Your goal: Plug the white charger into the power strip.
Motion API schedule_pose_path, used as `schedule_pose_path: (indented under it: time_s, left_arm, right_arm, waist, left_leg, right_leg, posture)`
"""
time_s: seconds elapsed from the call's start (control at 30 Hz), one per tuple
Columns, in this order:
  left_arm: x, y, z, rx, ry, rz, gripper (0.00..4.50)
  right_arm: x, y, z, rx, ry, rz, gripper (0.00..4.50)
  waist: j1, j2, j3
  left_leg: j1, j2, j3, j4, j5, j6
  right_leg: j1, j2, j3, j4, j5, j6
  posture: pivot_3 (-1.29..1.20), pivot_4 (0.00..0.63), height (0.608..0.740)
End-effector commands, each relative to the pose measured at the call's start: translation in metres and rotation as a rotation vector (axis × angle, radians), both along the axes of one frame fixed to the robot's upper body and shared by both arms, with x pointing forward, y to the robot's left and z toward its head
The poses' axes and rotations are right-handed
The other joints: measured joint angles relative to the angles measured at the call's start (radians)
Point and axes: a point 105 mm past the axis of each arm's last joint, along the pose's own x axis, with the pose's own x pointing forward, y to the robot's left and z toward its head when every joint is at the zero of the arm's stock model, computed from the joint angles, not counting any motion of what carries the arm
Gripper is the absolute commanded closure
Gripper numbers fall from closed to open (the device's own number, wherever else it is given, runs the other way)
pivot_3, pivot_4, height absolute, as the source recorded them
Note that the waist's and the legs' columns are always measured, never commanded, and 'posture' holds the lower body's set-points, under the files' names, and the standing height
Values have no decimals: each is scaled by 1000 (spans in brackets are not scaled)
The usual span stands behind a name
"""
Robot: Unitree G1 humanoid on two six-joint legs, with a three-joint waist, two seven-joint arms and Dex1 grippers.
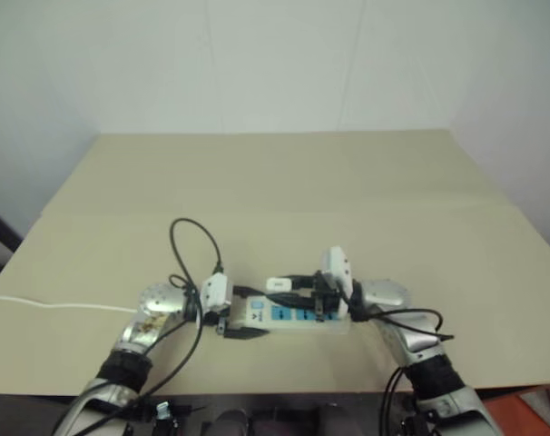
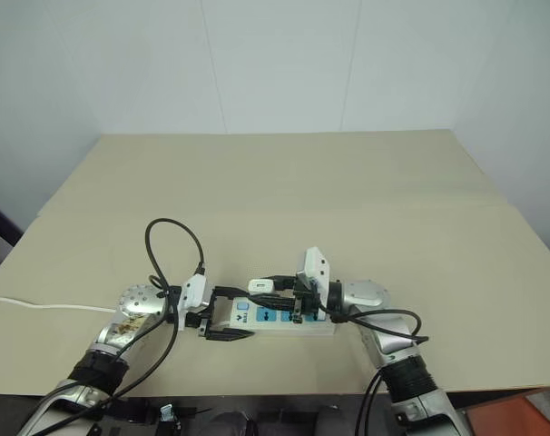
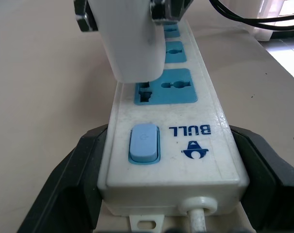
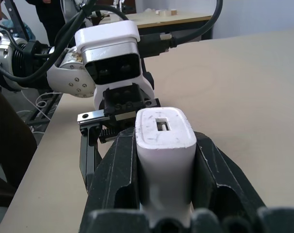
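White charger was pinched between the right gripper's black fingers, poised directly above the power strip's blue socket nearest the switch, not visibly seated. Left gripper was clamped across the strip's switch end on the tan table.

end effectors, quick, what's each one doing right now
Left end effector: closed on the switch end of the power strip.
Right end effector: closed on the white charger.
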Motion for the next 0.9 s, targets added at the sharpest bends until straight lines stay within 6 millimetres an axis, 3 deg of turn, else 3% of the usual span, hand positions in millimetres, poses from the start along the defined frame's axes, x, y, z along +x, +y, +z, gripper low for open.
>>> schedule_pose_path:
  time_s: [0.03,0.27,0.63,0.9]
  left_arm:
    - [-1,5,-10,54,20,20,1204]
    - [-2,5,-10,55,21,22,1204]
    - [0,9,-9,63,19,31,1204]
    - [2,10,-8,67,11,36,1204]
  right_arm:
    - [0,2,4,11,-35,8,3405]
    - [3,-2,-17,-35,-3,-8,3405]
    - [-9,-31,-74,-175,108,-18,3405]
    - [-10,-30,-85,-204,187,17,3405]
  waist:
    - [0,0,0]
    - [-1,0,0]
    - [2,0,0]
    - [1,0,-1]
  left_leg:
    - [0,0,0,0,0,0]
    - [1,0,0,-1,0,0]
    - [10,1,0,-6,-1,1]
    - [12,1,0,-6,-1,1]
  right_leg:
    - [0,0,0,0,0,0]
    - [1,0,0,-1,0,0]
    - [9,0,0,-8,0,0]
    - [14,1,-1,-10,-1,1]
  posture:
    - [0,150,740]
    - [0,150,740]
    - [0,150,740]
    - [0,150,740]
